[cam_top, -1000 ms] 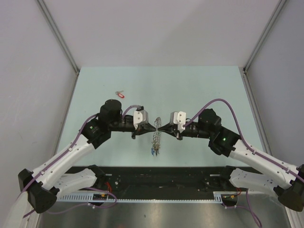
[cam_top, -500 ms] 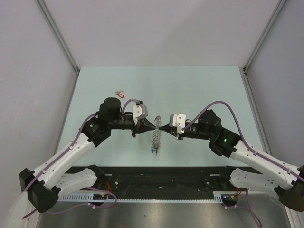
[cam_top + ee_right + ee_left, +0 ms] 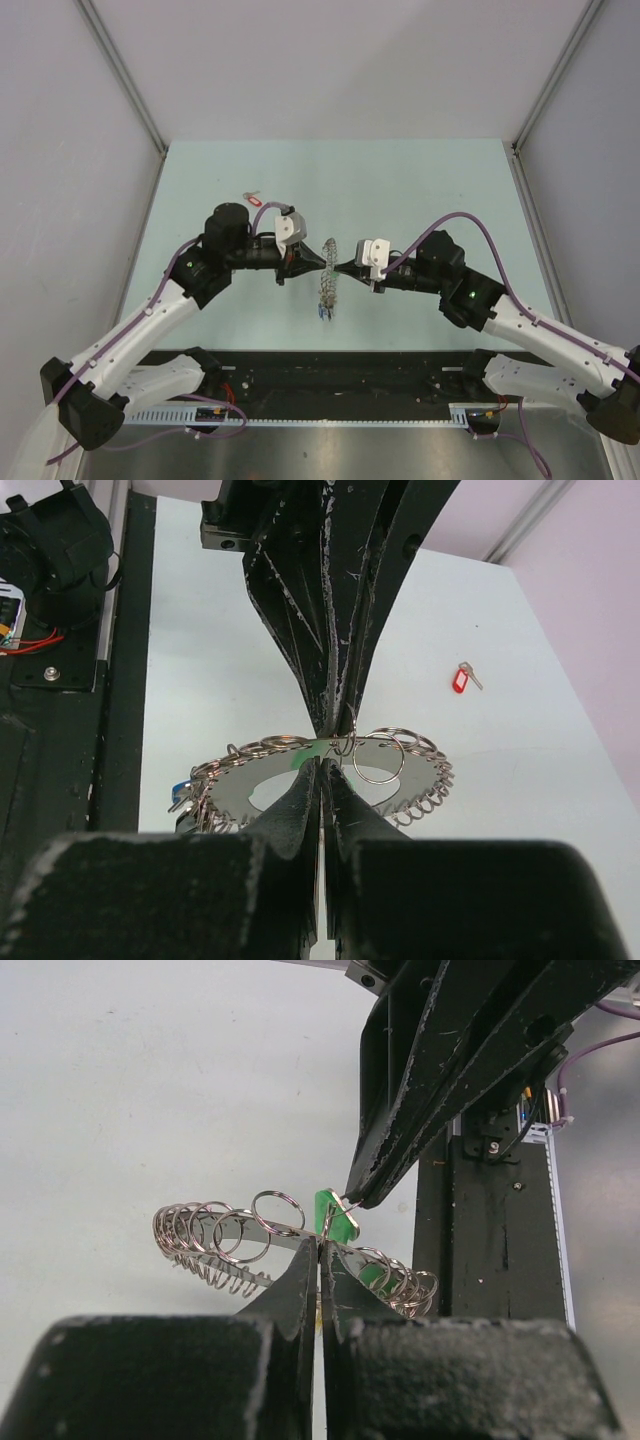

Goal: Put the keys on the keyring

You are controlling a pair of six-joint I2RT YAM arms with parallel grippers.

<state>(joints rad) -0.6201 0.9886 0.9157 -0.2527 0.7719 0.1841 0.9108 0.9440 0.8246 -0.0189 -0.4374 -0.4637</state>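
Our right tool (image 3: 322, 778) rises from the bottom edge, fingers pressed together on the near rim of the keyring (image 3: 250, 786), a flat silvery hoop fringed with small split rings. The left tool (image 3: 338, 716) meets the far rim, jaws closed. A red-tagged key (image 3: 460, 678) lies well apart on the desk (image 3: 520, 770).

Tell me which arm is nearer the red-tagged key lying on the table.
Left. The left claw meets the keyring from the side of the red-tagged key, its wrist just beside that key; the right claw is on the keyring's far side, farther off.
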